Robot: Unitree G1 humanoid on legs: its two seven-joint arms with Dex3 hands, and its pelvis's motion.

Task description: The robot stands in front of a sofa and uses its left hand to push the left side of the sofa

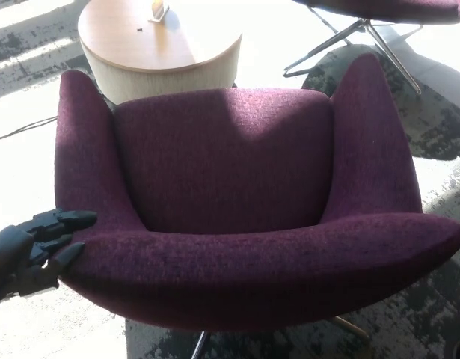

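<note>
Head view. Purple sofa, really a low tub chair, fills most of the frame, its curved back rim nearest the camera and its seat facing a round wooden table. Left hand enters at the lower left edge, fingers spread and reaching toward the sofa's left corner. The upper fingertips look to be touching the fabric where the left arm meets the back rim; the shadow there makes it hard to say whether they press or only brush. Nothing is held. Right hand is not visible.

Risks, as I judge them:
- Contact sits right at the rounded corner. A push there could slide off the fabric and past the sofa, with no effect.
- Only fingertips meet the upholstery, not the palm; load on spread fingers may bend them back.
- The sofa stands on thin metal legs and may swivel, so a push at one corner would turn it rather than shift it.
- The table stands close beyond the sofa; a strong shove could drive the sofa into it. A thin cable crosses the floor on the left.
</note>
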